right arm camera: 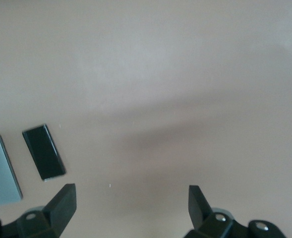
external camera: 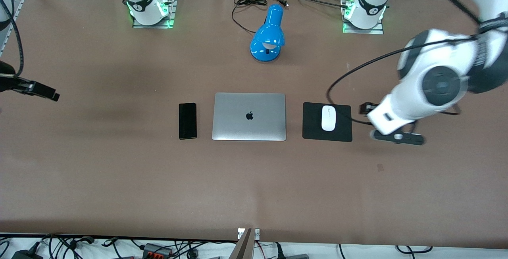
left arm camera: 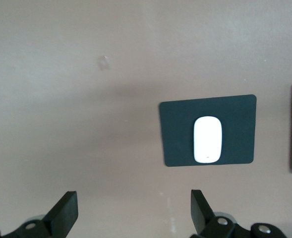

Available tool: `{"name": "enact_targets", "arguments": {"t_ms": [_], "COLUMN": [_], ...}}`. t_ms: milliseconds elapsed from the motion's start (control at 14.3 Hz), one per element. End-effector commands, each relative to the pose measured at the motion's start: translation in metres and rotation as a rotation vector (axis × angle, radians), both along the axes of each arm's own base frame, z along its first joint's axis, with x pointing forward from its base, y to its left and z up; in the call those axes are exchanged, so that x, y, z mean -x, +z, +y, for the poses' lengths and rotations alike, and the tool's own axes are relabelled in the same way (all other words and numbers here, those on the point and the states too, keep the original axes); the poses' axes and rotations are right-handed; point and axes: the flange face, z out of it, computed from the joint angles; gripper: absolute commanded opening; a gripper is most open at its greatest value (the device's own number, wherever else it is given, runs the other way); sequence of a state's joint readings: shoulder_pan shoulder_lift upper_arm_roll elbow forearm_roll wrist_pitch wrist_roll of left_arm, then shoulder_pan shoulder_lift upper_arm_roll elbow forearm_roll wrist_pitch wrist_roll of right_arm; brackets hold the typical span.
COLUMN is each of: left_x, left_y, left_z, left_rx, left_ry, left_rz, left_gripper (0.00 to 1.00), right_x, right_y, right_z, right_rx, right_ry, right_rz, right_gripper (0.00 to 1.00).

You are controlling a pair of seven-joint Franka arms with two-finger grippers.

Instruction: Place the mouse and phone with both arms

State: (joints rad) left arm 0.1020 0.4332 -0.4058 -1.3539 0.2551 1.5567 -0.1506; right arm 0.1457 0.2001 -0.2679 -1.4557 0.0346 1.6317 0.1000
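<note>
**Black phone, white mouse flank the laptop**

Brown table: right gripper (right arm camera: 128, 208) hangs wide open, empty. The flat black phone (external camera: 187, 121) lies beside the closed silver laptop (external camera: 249, 116); the white oval mouse (external camera: 328, 117) rests on the black mousepad (external camera: 344, 124). Left gripper (left arm camera: 131, 213) hovers alongside, wide open, empty. Both look placed; any retreat should stay high.

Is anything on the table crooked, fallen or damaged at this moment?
Nothing stands out. The phone, the closed laptop and the mouse pad lie in a straight row, with the mouse centred on the pad. The lamp stands upright. Both tools, left and right, are open and hold nothing.
</note>
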Motion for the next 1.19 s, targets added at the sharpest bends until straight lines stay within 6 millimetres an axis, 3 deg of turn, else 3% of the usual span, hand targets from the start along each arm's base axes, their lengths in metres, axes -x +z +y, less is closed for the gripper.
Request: {"name": "enact_targets", "arguments": {"t_ms": [0, 140, 280, 350, 420, 631, 841, 911, 1121], "left_x": [0.005, 0.030, 0.051, 0.052, 0.055, 0.072, 0.122, 0.130, 0.125], "left_y": [0.056, 0.091, 0.100, 0.112, 0.112, 0.128, 0.141, 0.138, 0.138], "left_z": [0.034, 0.076, 0.104, 0.107, 0.109, 0.107, 0.107, 0.108, 0.106], "left_rx": [0.021, 0.024, 0.128, 0.145, 0.149, 0.160, 0.157, 0.156, 0.162], "left_ry": [-0.076, -0.012, 0.021, 0.014, 0.017, -0.003, -0.002, 0.004, 0.017], "left_rz": [-0.020, 0.013, 0.005, -0.071, -0.116, -0.328, -0.265, -0.200, -0.177], "left_gripper": [1.00, 1.00, 1.00, 1.00, 1.00, 1.00, 1.00, 1.00, 1.00], "right_x": [0.015, 0.034, 0.058, 0.066, 0.070, 0.070, 0.067, 0.063, 0.060], "right_y": [0.018, 0.027, 0.036, 0.038, 0.040, 0.041, 0.038, 0.034, 0.031], "right_z": [-0.030, -0.053, -0.052, -0.047, -0.051, -0.050, -0.048, -0.047, -0.045], "right_rx": [-0.003, -0.016, -0.034, -0.010, 0.011, 0.015, 0.017, 0.017, 0.014], "right_ry": [-0.032, -0.061, -0.063, -0.050, -0.050, -0.036, 0.048, 0.074, 0.081], "right_rz": [-0.070, -0.040, -0.002, -0.006, -0.021, -0.036, -0.082, -0.071, -0.065], "right_gripper": [1.00, 1.00, 1.00, 1.00, 1.00, 1.00, 1.00, 1.00, 1.00]}}
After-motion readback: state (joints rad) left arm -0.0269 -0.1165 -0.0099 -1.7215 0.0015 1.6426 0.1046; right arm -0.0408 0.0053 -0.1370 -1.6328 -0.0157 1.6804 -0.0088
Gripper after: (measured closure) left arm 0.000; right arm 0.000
